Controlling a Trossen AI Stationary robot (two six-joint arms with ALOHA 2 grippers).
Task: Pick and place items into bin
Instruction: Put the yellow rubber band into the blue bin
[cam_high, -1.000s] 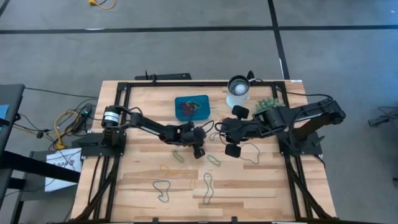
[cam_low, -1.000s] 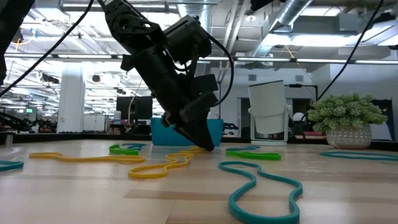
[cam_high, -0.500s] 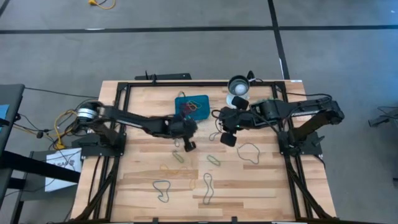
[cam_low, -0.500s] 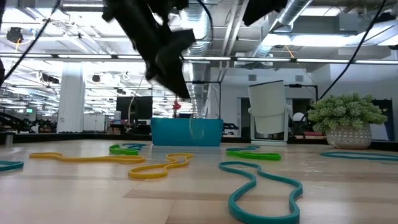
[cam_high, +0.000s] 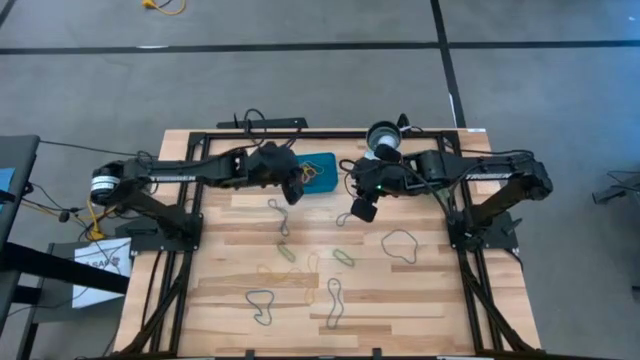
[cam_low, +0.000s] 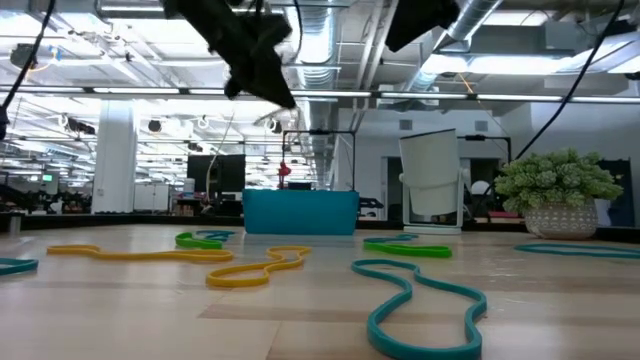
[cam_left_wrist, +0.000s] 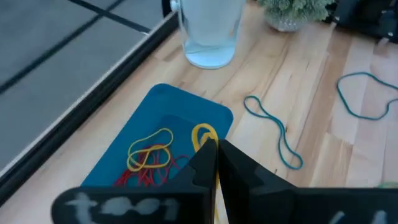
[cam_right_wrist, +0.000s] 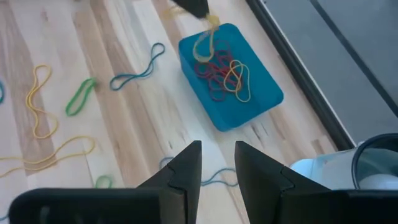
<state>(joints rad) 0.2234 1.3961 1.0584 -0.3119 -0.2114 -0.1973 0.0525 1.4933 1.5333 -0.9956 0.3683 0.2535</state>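
My left gripper (cam_left_wrist: 211, 149) hangs above the near edge of the small teal-blue rectangular bin (cam_high: 322, 160), fingers pinched tight on a thin yellow rubber-band loop (cam_right_wrist: 206, 38) that dangles limp from the tips over the tray. Inside the bin a tangle of red and yellow bands (cam_left_wrist: 149, 163) is already heaped.

My right gripper (cam_right_wrist: 217, 163) floats a little way off over the pale wooden table (cam_high: 420, 290), fingers parted and holding nothing, between the bin and a round white-and-metal cup (cam_high: 383, 140).

Other loops lie scattered flat on the boards: a blue-grey one (cam_left_wrist: 273, 130) just beside the bin, a green one (cam_right_wrist: 79, 96), and more yellow and grey ones nearer the front.

These bands look featherlight, floppy and slightly grippy. I judge it best to pinch one strand at the middle of a loop, pressing to the wood.
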